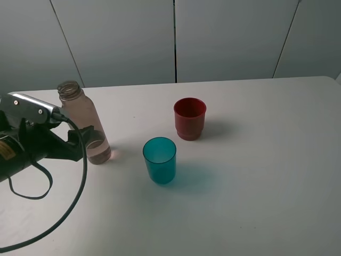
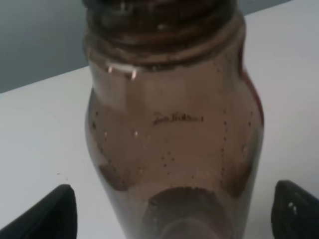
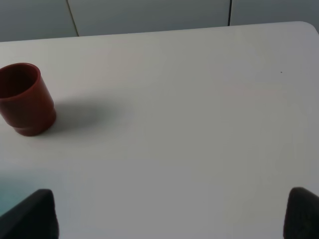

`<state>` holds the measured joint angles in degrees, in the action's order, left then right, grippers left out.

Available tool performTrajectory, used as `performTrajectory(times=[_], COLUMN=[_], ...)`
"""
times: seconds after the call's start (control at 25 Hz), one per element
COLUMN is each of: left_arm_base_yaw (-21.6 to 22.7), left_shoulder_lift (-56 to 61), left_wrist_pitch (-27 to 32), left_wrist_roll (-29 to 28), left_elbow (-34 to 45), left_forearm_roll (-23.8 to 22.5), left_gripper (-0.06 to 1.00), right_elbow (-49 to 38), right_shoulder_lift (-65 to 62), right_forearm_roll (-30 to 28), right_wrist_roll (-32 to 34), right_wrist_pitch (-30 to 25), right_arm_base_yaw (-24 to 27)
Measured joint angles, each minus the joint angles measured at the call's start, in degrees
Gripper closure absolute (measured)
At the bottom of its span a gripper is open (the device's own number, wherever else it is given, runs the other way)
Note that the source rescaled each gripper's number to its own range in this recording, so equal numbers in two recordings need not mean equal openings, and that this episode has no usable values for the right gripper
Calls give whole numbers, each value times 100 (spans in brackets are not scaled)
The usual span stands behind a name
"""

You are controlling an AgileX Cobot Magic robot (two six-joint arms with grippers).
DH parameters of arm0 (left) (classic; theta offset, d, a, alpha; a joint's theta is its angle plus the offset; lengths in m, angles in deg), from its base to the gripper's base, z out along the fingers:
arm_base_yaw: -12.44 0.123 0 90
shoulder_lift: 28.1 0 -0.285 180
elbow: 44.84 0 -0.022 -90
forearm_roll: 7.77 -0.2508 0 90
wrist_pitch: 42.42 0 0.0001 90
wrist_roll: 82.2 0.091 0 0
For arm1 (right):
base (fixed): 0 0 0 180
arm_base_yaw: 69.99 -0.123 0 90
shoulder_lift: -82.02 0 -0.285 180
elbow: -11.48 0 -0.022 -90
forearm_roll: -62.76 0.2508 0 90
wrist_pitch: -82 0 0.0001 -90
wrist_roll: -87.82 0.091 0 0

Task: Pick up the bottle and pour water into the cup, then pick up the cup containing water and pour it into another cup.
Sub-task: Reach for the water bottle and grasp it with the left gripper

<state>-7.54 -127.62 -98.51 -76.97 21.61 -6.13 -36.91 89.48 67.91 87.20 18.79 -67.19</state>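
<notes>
Left pincer: spread wide, straddling the tall clear grey-brown tinted plastic bottle low on its body. In the wrist view the black matte fingers sit either side of the bottle with bare tabletop showing in both gaps, so no contact and no pinch.

The bottle stands upright on the white, smooth matte tabletop, at 9 o'clock from the translucent teal-blue plastic tumbler in the high view. Its neck is threaded and capless, with rounded shoulders and a cylindrical body. The wall is speckled with fine dots, droplets or bubbles, can't tell which. Faint small lettering on the wall is unreadable.

The teal tumbler is smooth and slightly tapered, upright with its mouth open, and apart from both other items. Can't tell if it holds anything.

The opaque dark red plastic cup has a stepped, narrower base and stands upright at 1 o'clock from the teal tumbler, near it but not touching.

Right pincer: spread, with only bare tabletop between its dark fingers. It is out of the high view.

A black cable loops from the left arm down over the tabletop at 8 o'clock from the tumbler.
</notes>
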Motion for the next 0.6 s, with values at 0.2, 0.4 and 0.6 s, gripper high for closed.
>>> performTrajectory(times=[0.2,0.4,0.6], left_arm_base_yaw=[0,0,0], left_shoulder_lift=[-148,-446,-719], left_wrist_pitch=[-58,-178,-245], left_wrist_roll=[-9,-9,-9], left_elbow=[-12,-296,-459], left_forearm_roll=[-51,-250,-260], left_gripper=[-6,-6,-6], right_elbow=[0,0,0], right_shoulder_lift=[0,0,0], right_forearm_roll=[0,0,0], right_wrist_roll=[11,11,11], right_wrist_pitch=[0,0,0], right_arm_base_yaw=[0,0,0])
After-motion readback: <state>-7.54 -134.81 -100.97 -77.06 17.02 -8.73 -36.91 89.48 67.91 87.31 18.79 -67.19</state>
